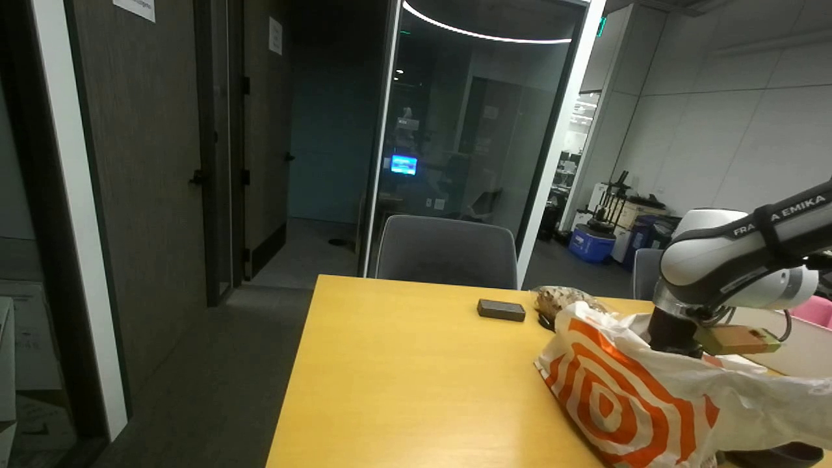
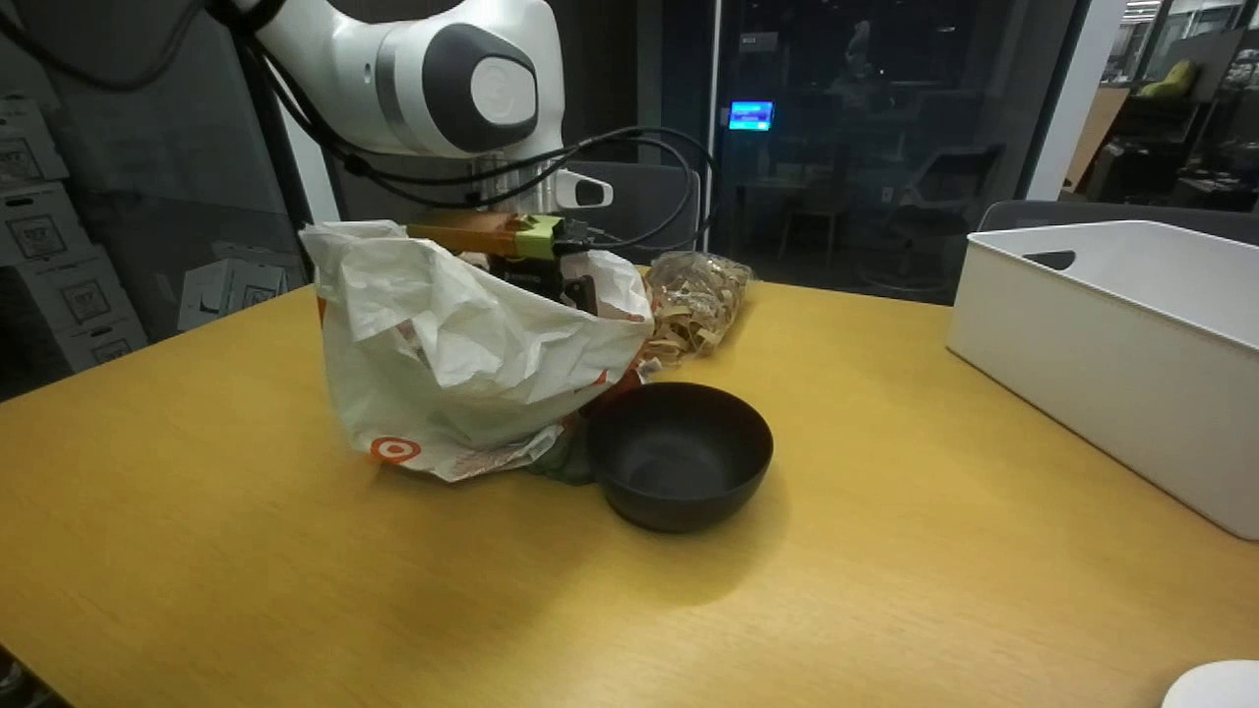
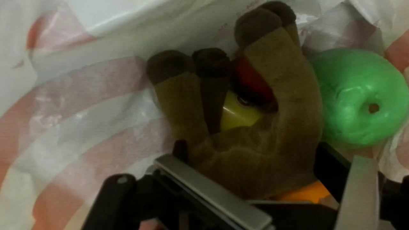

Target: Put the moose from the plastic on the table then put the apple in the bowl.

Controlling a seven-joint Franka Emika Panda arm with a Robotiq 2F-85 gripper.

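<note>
My end effector (image 3: 252,151), jaws apart, hangs inside the plastic bag (image 1: 624,396) on the bench (image 1: 403,377), over a brown plush moose (image 3: 271,140) lying beside a green apple (image 3: 359,99); a black bowl (image 2: 679,457) stands outside.

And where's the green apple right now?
In the wrist view, the green apple is at the far right, inside the white and orange plastic bag, right beside the brown plush moose.
</note>
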